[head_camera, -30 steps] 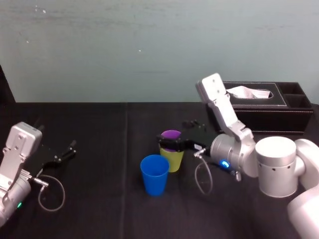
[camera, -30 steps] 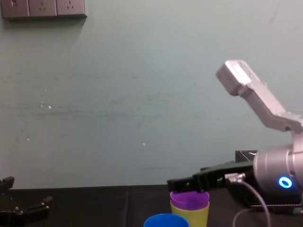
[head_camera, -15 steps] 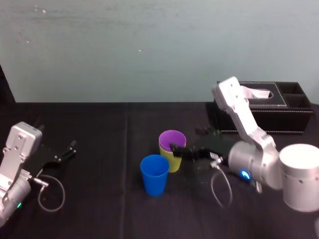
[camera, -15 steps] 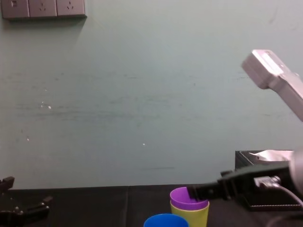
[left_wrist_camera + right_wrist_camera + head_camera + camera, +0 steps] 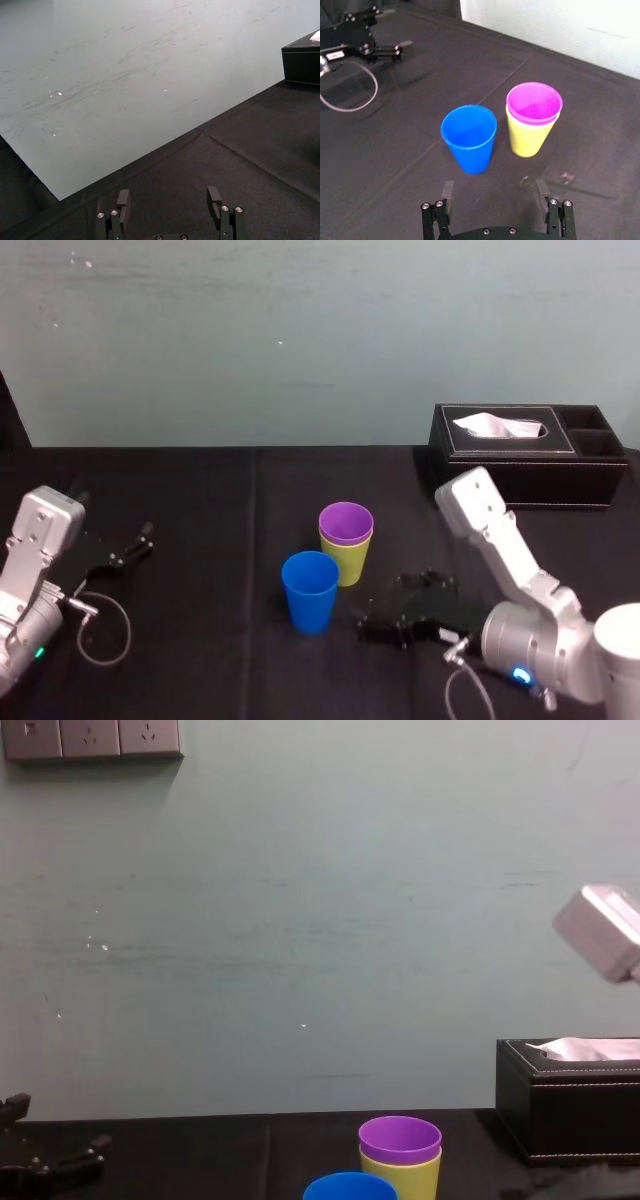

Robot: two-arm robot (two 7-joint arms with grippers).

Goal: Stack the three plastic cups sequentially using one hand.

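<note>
Cloth, black and slightly creased, covers the surface (image 5: pixel 200 500) from edge to edge, with a pale green wall behind its far edge. The silver-grey right arm (image 5: pixel 505 550) reaches in from the near right corner, a blue ring light glowing on its wrist. A black leather tissue box (image 5: pixel 530 465) sits at the far right corner with white tissue poking from its slot.

The right gripper (image 5: pixel 493 192) lies low over the cloth towards the near edge, to the right of the cups and apart from them. Its jaws are spread wide and hold nothing, pointing towards the cups. The left gripper (image 5: pixel 169 200) is parked by the left edge, its jaws also spread and empty, with a loop of cable beside it.

All three cups stand upright around the middle of the surface. They are small, smooth, tapered tumblers, wider at the rim than at the base. The yellow-green cup (image 5: pixel 348 565) stands on the cloth with the purple cup (image 5: pixel 346 522) nested inside it. Only the purple rim and a narrow band of its wall rise above the yellow-green rim. The blue cup (image 5: pixel 310 590) stands alone just beside that pair, on the side towards the near left corner. Its mouth is open and empty, and it does not touch the pair.
</note>
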